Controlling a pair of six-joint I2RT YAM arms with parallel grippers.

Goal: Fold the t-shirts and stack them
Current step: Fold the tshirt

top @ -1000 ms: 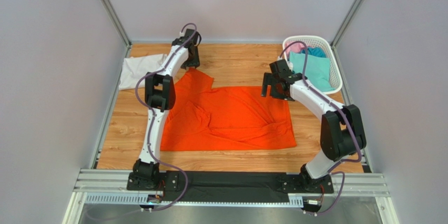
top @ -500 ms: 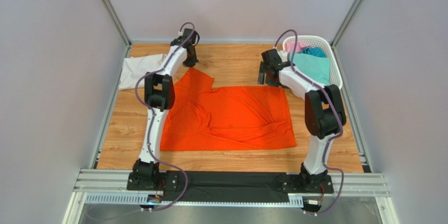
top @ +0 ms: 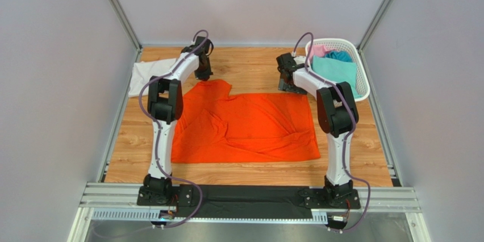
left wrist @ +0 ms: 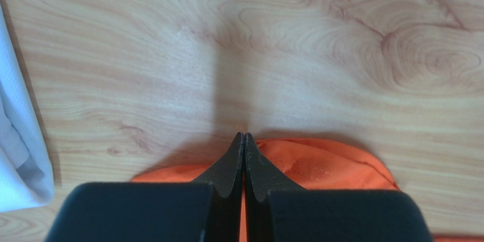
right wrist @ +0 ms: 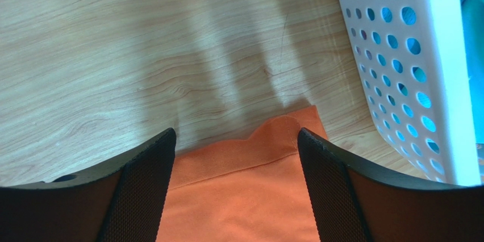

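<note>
1. Nearest you, the orange t-shirt (top: pixel 250 125) is lying spread over the middle of the wooden desk (top: pixel 255 71), between the two arms. It is sitting mostly flat, with creases running across its middle and a folded ridge near its right edge.
2. At the shirt's far-left corner, where a flap of cloth is sticking out toward the back, your left claw (top: pixel 203 74) is pointing down onto the fabric. In the left wrist view it is clenched. Its fingers (left wrist: pixel 227 168) are pressing together with a sliver of orange showing between them, so it is gripping the rounded edge of the shirt just where the cloth meets bare wood.
3. At the shirt's far-right corner, your right claw (top: pixel 291 86) is standing released. In the right wrist view its jaws are gaping wide and straddling the corner, one finger on each side, with nothing held between them. You cannot tell whether the fingertips are touching the cloth.
4. Farther back on the left, the white t-shirt (top: pixel 145 71) is lying folded flat against the desk's left edge, apart from the orange one.
5. At the far right, the white basket (top: pixel 363 86) is sitting just beside the right claw. It is holding the teal t-shirt (top: pixel 335 71) on top, with the pink t-shirt (top: pixel 320 50) and the blue t-shirt (top: pixel 341 55) showing behind it.
</note>
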